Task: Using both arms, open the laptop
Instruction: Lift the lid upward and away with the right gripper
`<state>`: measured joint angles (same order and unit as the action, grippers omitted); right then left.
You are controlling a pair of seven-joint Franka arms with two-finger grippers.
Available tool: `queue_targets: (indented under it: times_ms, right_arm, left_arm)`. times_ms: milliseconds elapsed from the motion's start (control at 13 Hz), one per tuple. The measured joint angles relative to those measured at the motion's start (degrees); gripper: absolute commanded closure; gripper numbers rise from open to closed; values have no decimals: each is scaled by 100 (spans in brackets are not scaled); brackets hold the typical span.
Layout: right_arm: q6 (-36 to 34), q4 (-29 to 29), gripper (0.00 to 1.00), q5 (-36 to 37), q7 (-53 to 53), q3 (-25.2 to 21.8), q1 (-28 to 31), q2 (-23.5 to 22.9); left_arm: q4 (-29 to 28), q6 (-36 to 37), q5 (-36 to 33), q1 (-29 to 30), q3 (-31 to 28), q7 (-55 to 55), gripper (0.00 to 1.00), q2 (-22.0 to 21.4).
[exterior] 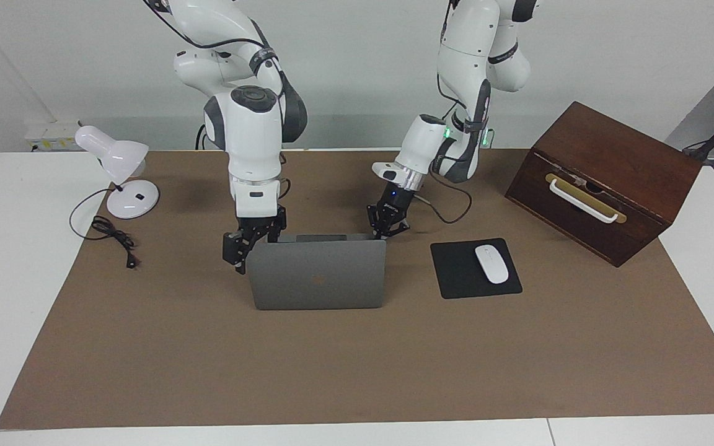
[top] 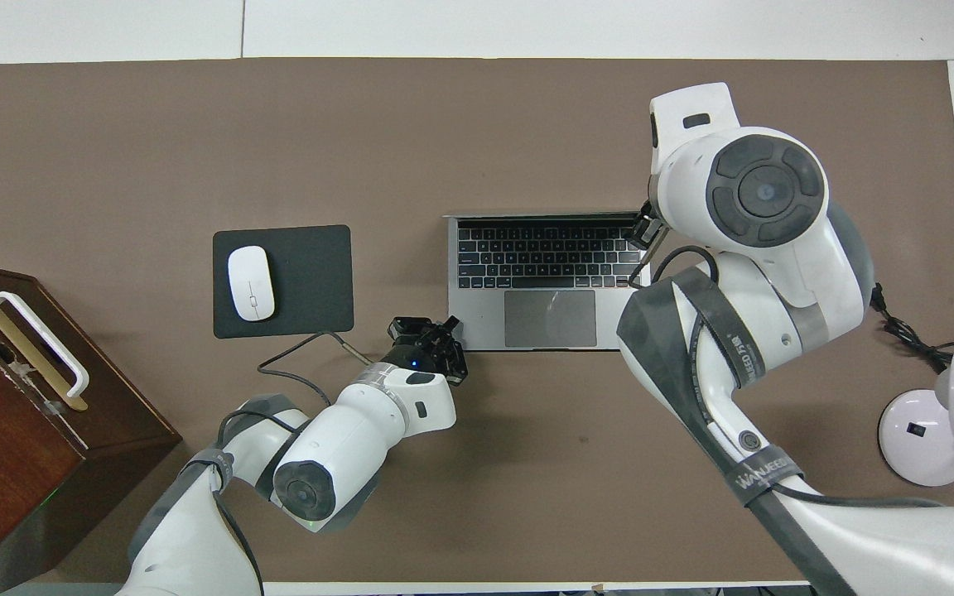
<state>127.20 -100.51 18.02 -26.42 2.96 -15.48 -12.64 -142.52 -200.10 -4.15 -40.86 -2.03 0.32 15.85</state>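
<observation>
The silver-grey laptop (exterior: 318,280) stands open in the middle of the brown mat, its lid upright with the dark logo facing away from the robots. Its black keys and grey trackpad (top: 550,318) show in the overhead view. My right gripper (exterior: 251,241) is at the lid's upper corner toward the right arm's end; in the overhead view it (top: 643,230) is mostly hidden under the arm. My left gripper (exterior: 388,224) is low at the corner of the laptop's base nearest the robots, toward the left arm's end, as the overhead view (top: 431,338) also shows.
A black mouse pad (exterior: 456,272) with a white mouse (exterior: 492,264) lies beside the laptop toward the left arm's end. A brown wooden box (exterior: 605,179) with a white handle stands past it. A white desk lamp (exterior: 123,173) and its cord are at the right arm's end.
</observation>
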Motion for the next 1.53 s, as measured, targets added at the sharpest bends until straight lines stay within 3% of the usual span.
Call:
queue_targets:
  times_ms: [1150, 1533]
  right_arm:
    - [2, 1215, 0, 0, -275, -3, 570, -927]
    - [-303, 1358, 0, -367, -276, 22, 539, -976]
  left_arm:
    - [0, -2, -3, 0, 0, 47, 100, 1]
    - [0, -2, -4, 0, 0, 50, 100, 1]
